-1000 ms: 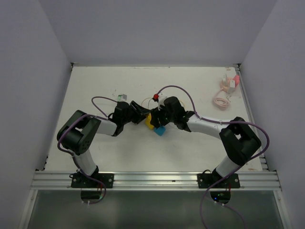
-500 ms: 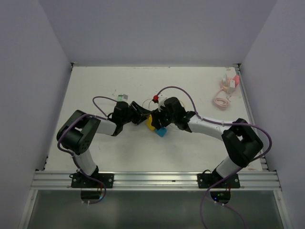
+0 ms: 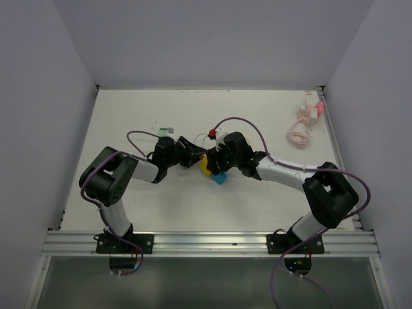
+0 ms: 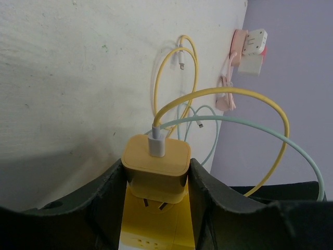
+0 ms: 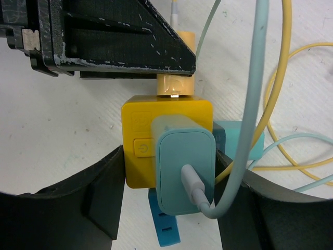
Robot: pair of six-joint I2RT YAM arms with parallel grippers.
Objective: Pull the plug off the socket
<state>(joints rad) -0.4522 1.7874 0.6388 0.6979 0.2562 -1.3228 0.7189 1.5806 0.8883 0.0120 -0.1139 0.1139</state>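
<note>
Yellow plug (image 4: 156, 162) is sitting clamped between the fingers (image 4: 110, 194) of the left gripper (image 4: 156, 182), with both pads touching its sides. The left wrist view is showing what the other views hide. A short stretch of prong is lying bare between the plug and the yellow socket (image 4: 156, 229) below it, so the plug is standing partly out while touching the socket. A white connector (image 4: 157, 146) is sitting in the plug's back. A yellow cable (image 4: 223, 92) is looping away from it over the table (image 4: 62, 78), and pink chargers (image 4: 248, 48) are lying by the far wall.

The right wrist view is giving the other side. The right gripper (image 5: 170, 166) is squeezing the socket by its flanks. A teal plug (image 5: 184, 174) is sitting in the socket's near face, its teal cable (image 5: 255, 78) arching upward. A blue block (image 5: 165, 229) is peeking out from beneath the socket. The left gripper's black body is filling the top of that view, with the plug bridging the gap down to the socket.

From the top camera, both arms are meeting at mid-table. The socket is showing only as a yellow patch between the grippers, and the plug cannot be told apart from it.
</note>
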